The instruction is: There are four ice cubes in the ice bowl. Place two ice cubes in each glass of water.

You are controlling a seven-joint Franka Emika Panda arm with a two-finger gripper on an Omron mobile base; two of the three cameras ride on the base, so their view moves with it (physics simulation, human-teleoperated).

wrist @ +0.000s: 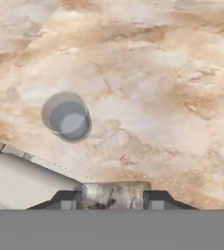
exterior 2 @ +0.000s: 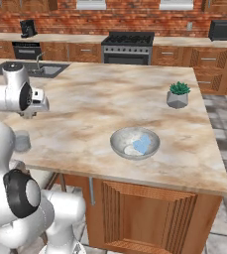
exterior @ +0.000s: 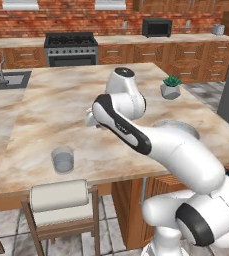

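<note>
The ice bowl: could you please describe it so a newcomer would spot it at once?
On the marble island counter, look near the front edge. The ice bowl is the wide, shallow grey dish holding light-blue ice cubes, unlike the small plant pot behind it.

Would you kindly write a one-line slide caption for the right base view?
Ice bowl holding light-blue ice cubes near the marble island's front edge, potted plant behind it, white arm at left.

Home kitchen: brick back wall (exterior: 61, 22), stove (exterior: 71, 48), microwave (exterior: 157, 27), sink (exterior 2: 44, 70), wood cabinets (exterior: 186, 57), marble island worktop (exterior 2: 100, 109); probably coffee maker (exterior 2: 28, 28).
</note>
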